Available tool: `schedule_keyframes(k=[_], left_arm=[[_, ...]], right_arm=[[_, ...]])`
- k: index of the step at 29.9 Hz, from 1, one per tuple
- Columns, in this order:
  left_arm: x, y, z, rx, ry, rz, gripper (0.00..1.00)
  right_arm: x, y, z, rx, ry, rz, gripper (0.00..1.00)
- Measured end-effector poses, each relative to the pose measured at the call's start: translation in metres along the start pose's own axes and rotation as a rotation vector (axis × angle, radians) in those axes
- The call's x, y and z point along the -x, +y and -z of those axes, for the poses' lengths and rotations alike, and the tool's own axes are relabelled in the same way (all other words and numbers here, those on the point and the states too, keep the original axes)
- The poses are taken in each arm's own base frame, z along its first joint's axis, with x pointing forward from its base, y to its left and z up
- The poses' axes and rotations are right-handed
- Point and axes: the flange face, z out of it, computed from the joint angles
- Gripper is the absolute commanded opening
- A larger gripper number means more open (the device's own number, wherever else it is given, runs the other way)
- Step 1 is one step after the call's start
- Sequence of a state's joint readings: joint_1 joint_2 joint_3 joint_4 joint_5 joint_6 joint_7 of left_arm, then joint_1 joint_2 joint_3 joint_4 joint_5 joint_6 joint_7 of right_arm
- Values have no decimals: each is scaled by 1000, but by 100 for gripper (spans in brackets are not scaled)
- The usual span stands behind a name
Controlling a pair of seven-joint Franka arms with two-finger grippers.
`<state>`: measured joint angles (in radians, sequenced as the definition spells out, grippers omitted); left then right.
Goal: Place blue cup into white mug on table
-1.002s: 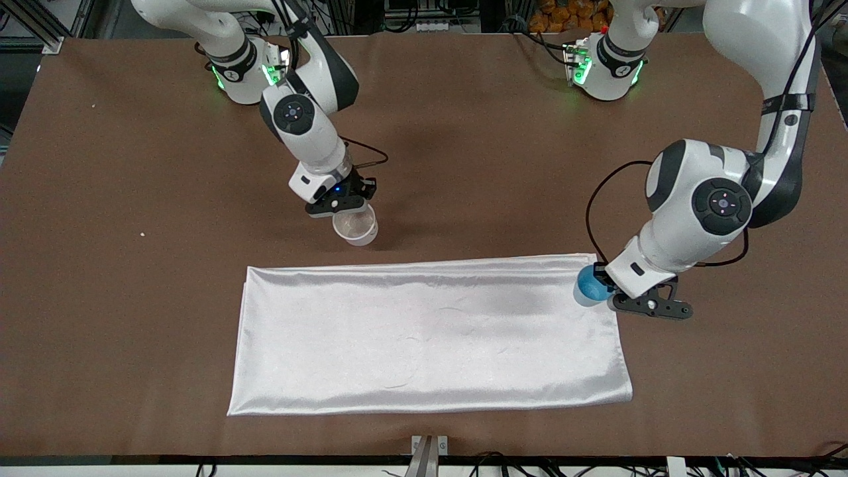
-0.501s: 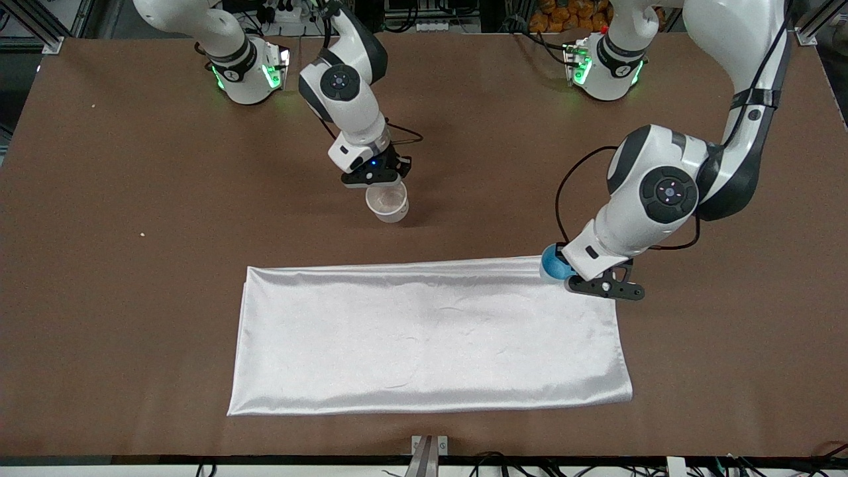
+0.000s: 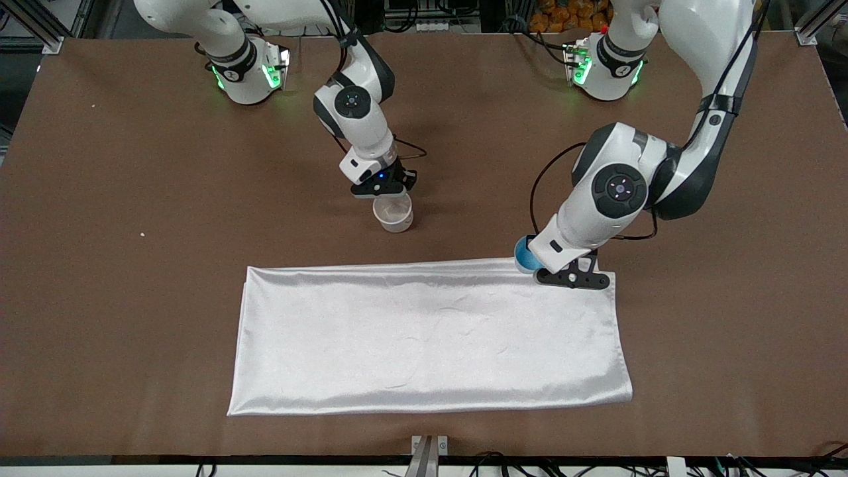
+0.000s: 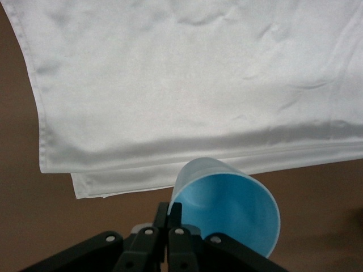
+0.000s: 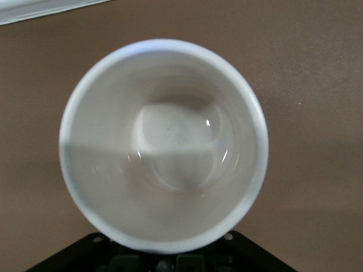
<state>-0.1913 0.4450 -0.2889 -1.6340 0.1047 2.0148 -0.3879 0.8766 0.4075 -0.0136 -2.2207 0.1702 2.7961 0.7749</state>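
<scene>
My left gripper (image 3: 534, 265) is shut on the rim of the bright-blue cup (image 3: 524, 254) and holds it tilted in the air over the white cloth's edge that lies farthest from the front camera. In the left wrist view the closed fingers (image 4: 175, 213) pinch the cup's (image 4: 229, 209) wall. My right gripper (image 3: 386, 197) is shut on the white mug (image 3: 393, 214) over the brown table (image 3: 132, 298), toward the right arm's end from the blue cup. The mug (image 5: 164, 141) fills the right wrist view with its mouth up; my fingers show at the bottom edge of the view.
A shiny white rectangular cloth (image 3: 430, 331) lies flat on the table, nearer to the front camera than the mug; it also shows in the left wrist view (image 4: 187, 73). Both arm bases stand along the table's edge farthest from the front camera.
The right gripper carried the mug toward the left arm's end. The left gripper carried the blue cup toward the right arm's end, from the cloth's corner along its edge.
</scene>
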Motion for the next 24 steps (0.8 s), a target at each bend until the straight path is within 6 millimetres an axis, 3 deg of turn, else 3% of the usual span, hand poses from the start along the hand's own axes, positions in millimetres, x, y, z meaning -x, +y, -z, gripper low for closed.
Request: schedule_keyframes(k=[3,4,10,18,24], left_arm=[[-1,-2,-6,-1,-8,3,0],[-1,-2,-6,-1,-10,4,0],[-2,-3,-6,-1,-8,6,0],[-1,2,-3,2,-4,2,0],[3,17,3,6,7,-10,0]], right_arm=[[-3,-1,-1,-3,5,-13,96],[-5,-2,0,-5,8,-27,100],[-14,-5,4,-13,17,-142,100],[-15,-11,10,14,-16,-168,100],[-24,-28,43,47,-66,-165,100]])
